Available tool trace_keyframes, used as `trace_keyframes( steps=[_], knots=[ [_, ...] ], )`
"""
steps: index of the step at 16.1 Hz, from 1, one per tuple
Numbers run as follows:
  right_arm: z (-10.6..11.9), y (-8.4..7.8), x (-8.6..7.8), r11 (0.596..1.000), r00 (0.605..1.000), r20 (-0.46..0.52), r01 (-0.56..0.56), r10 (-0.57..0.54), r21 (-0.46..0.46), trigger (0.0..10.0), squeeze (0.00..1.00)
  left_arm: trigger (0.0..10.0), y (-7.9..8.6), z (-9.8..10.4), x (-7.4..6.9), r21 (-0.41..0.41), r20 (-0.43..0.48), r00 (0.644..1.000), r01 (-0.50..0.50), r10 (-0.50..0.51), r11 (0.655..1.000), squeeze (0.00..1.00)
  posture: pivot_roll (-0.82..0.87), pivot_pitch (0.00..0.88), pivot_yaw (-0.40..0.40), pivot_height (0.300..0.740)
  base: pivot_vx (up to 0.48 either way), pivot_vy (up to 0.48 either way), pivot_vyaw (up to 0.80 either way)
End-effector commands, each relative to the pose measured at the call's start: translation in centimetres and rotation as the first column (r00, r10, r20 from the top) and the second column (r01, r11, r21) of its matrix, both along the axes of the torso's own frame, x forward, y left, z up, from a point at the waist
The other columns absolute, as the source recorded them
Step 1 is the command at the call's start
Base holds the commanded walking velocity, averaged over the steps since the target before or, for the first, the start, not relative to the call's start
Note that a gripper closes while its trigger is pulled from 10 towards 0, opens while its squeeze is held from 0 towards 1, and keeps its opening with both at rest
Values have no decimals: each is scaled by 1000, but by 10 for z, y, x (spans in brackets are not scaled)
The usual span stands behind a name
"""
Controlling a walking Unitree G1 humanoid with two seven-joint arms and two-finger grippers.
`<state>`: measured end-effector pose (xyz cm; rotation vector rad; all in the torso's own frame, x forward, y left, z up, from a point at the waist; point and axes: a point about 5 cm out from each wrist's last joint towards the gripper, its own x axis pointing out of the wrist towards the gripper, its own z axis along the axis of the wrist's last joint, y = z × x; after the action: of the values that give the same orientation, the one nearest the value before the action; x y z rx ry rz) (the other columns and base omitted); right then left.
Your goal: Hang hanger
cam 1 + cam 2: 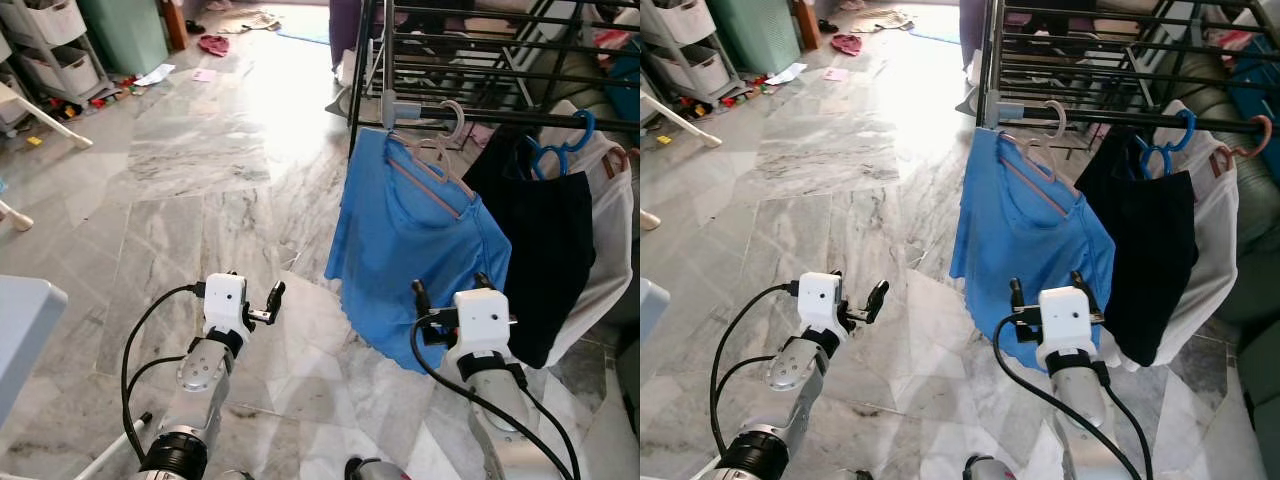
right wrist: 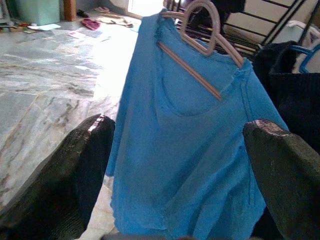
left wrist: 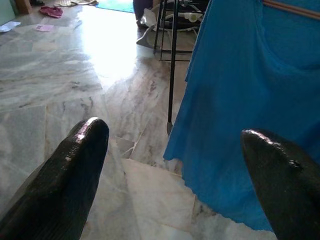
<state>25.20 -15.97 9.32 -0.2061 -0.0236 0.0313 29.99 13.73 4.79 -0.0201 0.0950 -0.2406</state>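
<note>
A blue shirt (image 1: pixel 410 250) hangs on a pink hanger (image 1: pixel 432 160), whose hook sits over the front rail of a black drying rack (image 1: pixel 490 117). The hanger tilts, its left end higher. My right gripper (image 1: pixel 452 288) is open and empty, low in front of the shirt's hem; the right wrist view shows the shirt (image 2: pixel 185 145) and hanger (image 2: pixel 205 45) between its fingers. My left gripper (image 1: pixel 262 305) is open and empty, off to the left of the shirt over the floor. In the left wrist view the shirt (image 3: pixel 250 110) hangs beside a rack leg (image 3: pixel 172 65).
A black garment (image 1: pixel 545 250) on a blue hanger (image 1: pixel 560 150) and a white garment (image 1: pixel 612 230) hang right of the shirt. Storage shelves (image 1: pixel 60 50) and a green cabinet (image 1: pixel 125 30) stand far left. A pale table edge (image 1: pixel 25 320) is near left. The floor is marble.
</note>
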Motion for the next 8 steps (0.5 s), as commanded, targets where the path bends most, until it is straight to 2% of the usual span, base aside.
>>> trace_keyframes(
  steps=[1, 3, 8],
  knots=[
    [0, 2, 0, 1000, 1000, 1, -8, 8, -2, 10000, 0, 10000, 1, -1, 0, -6, -3, 1000, -6, 6, 1000, 0, -230, 130, 8, 740, 0, 0, 0],
    [4, 0, 5, 1000, 1000, 11, -10, 10, -9, 10000, 0, 10000, 0, 2, 4, -17, 5, 1000, -22, 22, 1000, 0, -230, 130, 8, 740, 0, 0, 0],
    [5, -5, 5, 1000, 1000, 16, 7, -7, -14, 10000, 0, 10000, 0, 0, 4, -30, 0, 1000, -23, 23, 999, 0, -233, 129, 10, 740, 0, 0, 0]
  ],
)
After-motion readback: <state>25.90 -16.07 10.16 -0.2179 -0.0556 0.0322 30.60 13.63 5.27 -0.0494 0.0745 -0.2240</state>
